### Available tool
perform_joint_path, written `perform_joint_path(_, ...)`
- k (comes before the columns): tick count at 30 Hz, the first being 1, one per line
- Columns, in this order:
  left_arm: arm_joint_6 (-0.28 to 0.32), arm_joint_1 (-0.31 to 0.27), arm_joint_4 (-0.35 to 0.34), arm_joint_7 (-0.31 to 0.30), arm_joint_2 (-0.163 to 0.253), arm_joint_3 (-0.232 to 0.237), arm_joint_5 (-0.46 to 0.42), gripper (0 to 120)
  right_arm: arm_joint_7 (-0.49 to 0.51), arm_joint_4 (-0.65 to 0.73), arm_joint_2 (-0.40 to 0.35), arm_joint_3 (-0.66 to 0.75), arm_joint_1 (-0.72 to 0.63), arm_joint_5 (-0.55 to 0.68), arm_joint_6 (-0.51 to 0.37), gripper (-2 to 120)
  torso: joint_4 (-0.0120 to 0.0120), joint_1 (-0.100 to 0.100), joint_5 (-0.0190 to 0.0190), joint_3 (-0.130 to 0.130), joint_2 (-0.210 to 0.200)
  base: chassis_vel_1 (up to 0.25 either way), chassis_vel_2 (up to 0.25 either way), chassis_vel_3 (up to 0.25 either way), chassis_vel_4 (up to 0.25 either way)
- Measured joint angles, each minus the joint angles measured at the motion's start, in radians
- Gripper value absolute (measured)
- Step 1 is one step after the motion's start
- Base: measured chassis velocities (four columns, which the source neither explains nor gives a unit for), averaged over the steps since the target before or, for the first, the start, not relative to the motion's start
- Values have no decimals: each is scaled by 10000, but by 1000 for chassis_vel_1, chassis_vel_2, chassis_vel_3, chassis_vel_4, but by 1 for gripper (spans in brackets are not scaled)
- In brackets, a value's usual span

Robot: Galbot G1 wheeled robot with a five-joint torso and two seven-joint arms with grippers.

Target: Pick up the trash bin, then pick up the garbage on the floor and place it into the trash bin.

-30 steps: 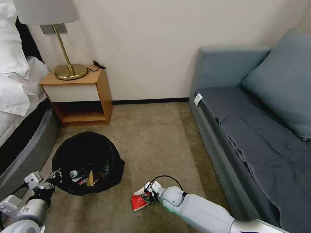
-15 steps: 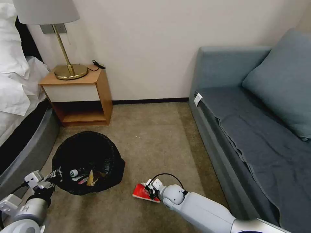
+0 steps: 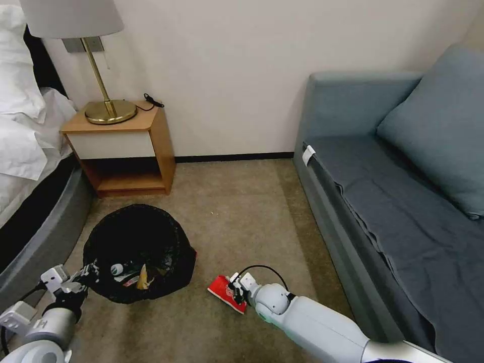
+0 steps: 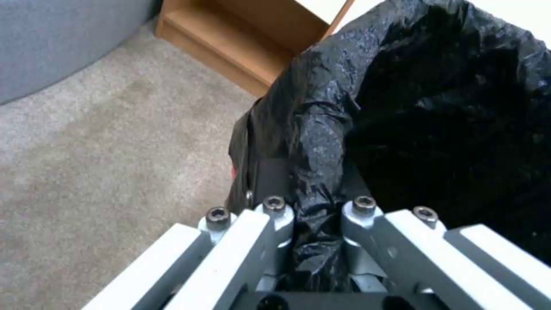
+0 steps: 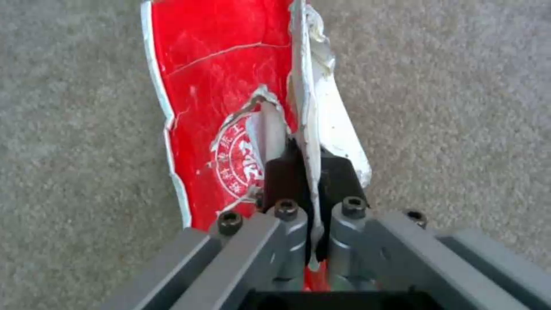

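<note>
The right gripper (image 3: 233,292) is low over the carpet (image 3: 242,217), clenched on the red snack packet (image 3: 227,294); in the right wrist view its dark pads (image 5: 281,178) pinch the packet's white torn edge, and the red face of the packet (image 5: 212,103) spreads out past the fingertips. The left gripper (image 3: 83,276) grasps the near rim of the trash bin (image 3: 138,252), its fingers (image 4: 275,206) closed on the black liner fold (image 4: 313,172). The bin sits left of the packet, near the wooden nightstand (image 3: 123,146), with some litter (image 3: 131,275) already inside
</note>
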Motion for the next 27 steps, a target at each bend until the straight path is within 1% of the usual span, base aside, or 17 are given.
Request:
perform_joint_path(9,-2,0,70,12,77,-28,-3,4,76,169,-37,267,-99,-15,15,0,0,0,1,0,0,0,0,0,0)
perform_joint_path(14,-2,-3,118,16,149,-47,-5,4,168,593,-268,767,-222,-7,16,0,0,0,0,0,-1,0,0,0,0)
perform_joint_path(18,27,10,120,18,241,-109,9,4,175,1201,-758,1401,-457,2,27,0,1,0,2,0,0,0,0,0,0)
perform_joint_path(21,51,-7,120,7,252,-98,54,4,202,1508,-965,1622,-597,22,28,0,0,0,1,0,0,0,0,0,0)
perform_joint_path(24,91,-64,119,-36,218,85,203,4,340,2326,-1646,2263,-742,101,28,0,0,0,3,0,0,0,0,0,0)
perform_joint_path(25,91,-64,119,-36,218,85,203,4,340,2326,-1646,2263,-742,101,28,0,0,0,3,0,0,0,0,0,0)
perform_joint_path(27,117,-83,116,-60,182,211,254,4,514,2832,-2072,2645,-561,275,121,0,-1,0,1,0,0,0,0,0,0)
